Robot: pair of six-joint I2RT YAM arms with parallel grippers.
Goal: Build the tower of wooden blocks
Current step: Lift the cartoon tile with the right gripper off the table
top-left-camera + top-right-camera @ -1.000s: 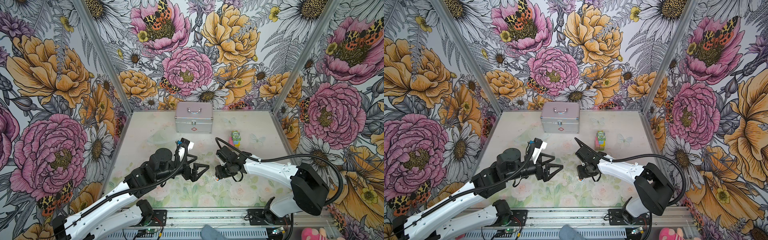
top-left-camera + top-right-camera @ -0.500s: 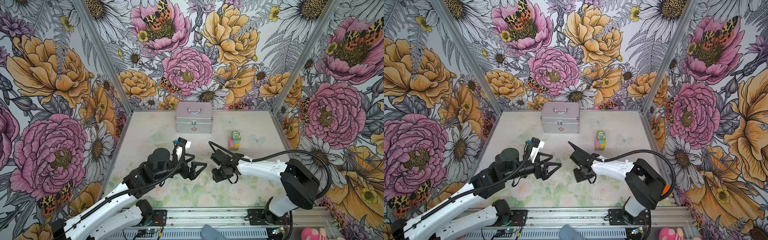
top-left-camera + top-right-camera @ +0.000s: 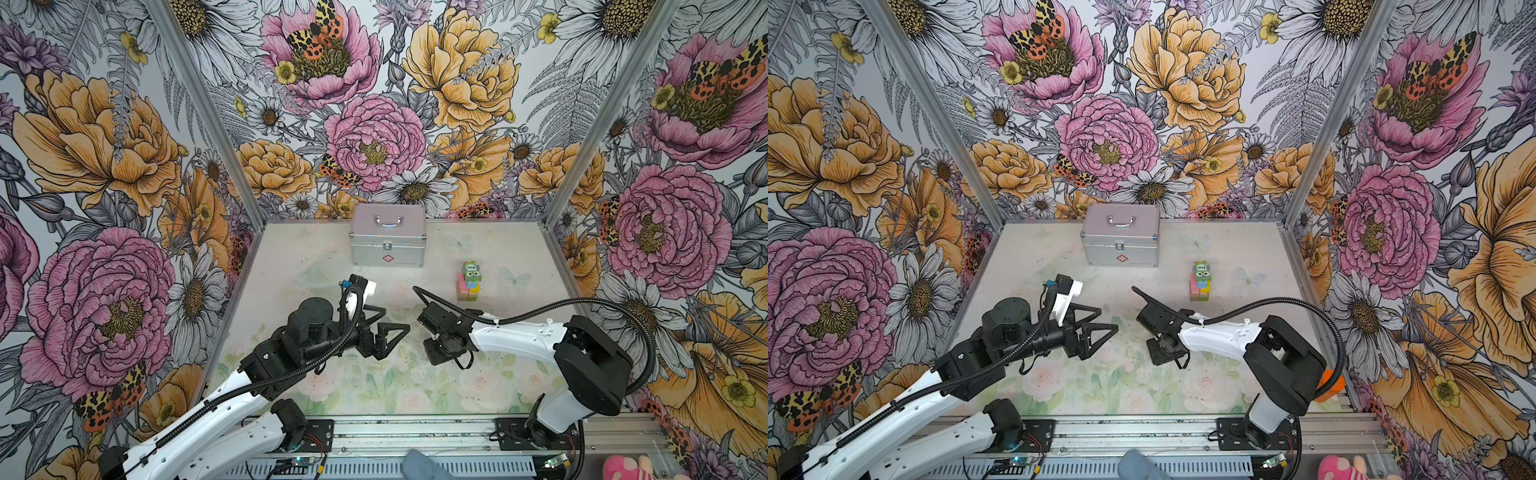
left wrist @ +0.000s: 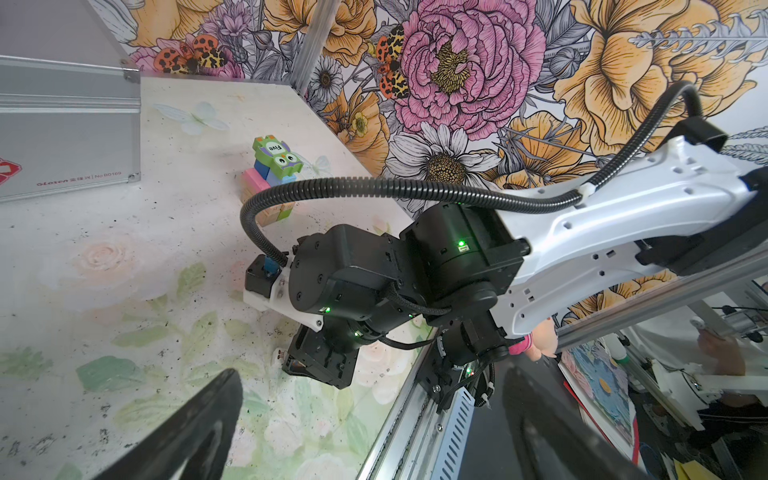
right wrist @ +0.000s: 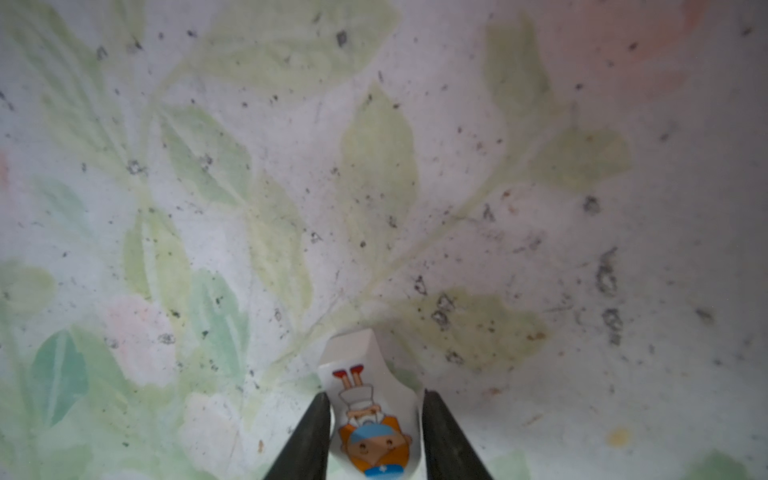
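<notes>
The tower (image 3: 469, 283) (image 3: 1201, 283) stands at the back right of the table: tan, green, yellow, pink and blue wood blocks topped by a green owl figure. It also shows in the left wrist view, tower (image 4: 274, 174). My right gripper (image 3: 440, 356) (image 3: 1165, 356) points down at the table's middle. In the right wrist view, the right gripper (image 5: 374, 401) is part open around a white cartoon figure piece (image 5: 365, 374), a finger on each side. My left gripper (image 3: 395, 321) (image 3: 1108, 319) (image 4: 372, 374) hovers open and empty just left of it.
A silver metal case (image 3: 388, 245) (image 3: 1121, 243) (image 4: 62, 137) stands at the back centre, left of the tower. The right arm's black cable (image 3: 519, 313) arches in front of the tower. A metal rail (image 3: 415, 432) runs along the table's front edge.
The right gripper has moved down to the table, and its jaws have narrowed around the figure piece. The left arm has barely moved.
</notes>
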